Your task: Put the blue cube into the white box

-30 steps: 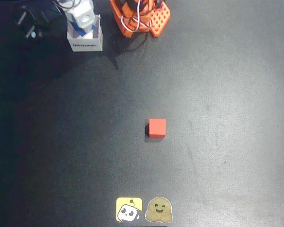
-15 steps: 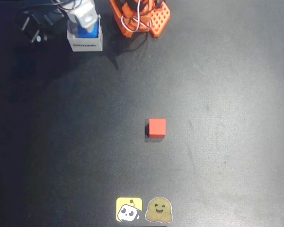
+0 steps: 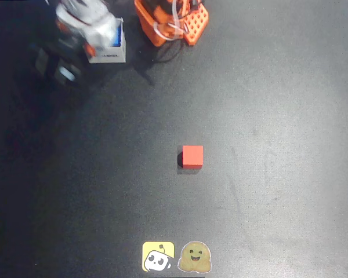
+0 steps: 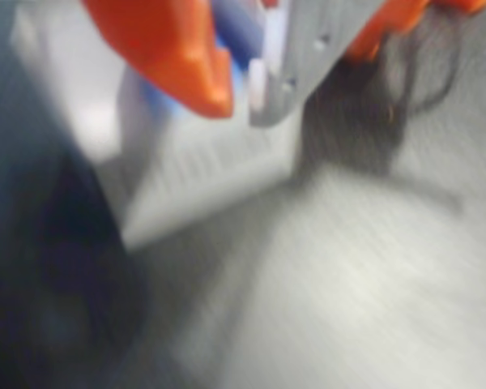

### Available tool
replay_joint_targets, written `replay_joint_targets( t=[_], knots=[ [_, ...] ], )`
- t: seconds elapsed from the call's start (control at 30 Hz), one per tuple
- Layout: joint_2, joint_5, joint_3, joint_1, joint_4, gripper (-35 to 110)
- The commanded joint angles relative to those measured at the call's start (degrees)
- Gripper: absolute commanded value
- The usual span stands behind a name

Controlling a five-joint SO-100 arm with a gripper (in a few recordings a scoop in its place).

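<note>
The white box (image 3: 108,54) stands at the top left of the black table in the overhead view, with its dark label strip facing the front. A strip of the blue cube (image 3: 115,36) shows inside it, at its right wall. My arm (image 3: 84,22) is a blur over the box's left half. In the wrist view, which is heavily smeared, my gripper (image 4: 243,93) hangs just above the white box (image 4: 211,170). Its orange and grey fingertips are almost together with nothing between them. The blue cube (image 4: 236,32) shows behind the narrow gap.
A red cube (image 3: 192,156) lies alone mid-table. The orange arm base (image 3: 173,20) stands right of the box. Two stickers (image 3: 177,256) sit at the front edge. The table's right side is bare black surface.
The blue cube was left in the white box and stays there. The arm has swung fast to the left and forward over the box, blurring both views. The red cube has not moved.
</note>
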Motion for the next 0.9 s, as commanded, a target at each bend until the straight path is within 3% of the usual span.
replay_joint_targets(
  t=[0.0,0.17,0.33,0.73,0.87],
  knots=[
    [-0.09,1.41,-2.64,-17.67,-5.45,0],
    [1.32,5.27,0.53,-36.83,-13.89,0],
    [12.83,8.17,9.58,-46.76,-15.91,0],
    [56.51,12.48,34.01,-48.69,-9.93,0],
    [56.51,14.5,36.39,-48.78,-13.54,0]
  ],
)
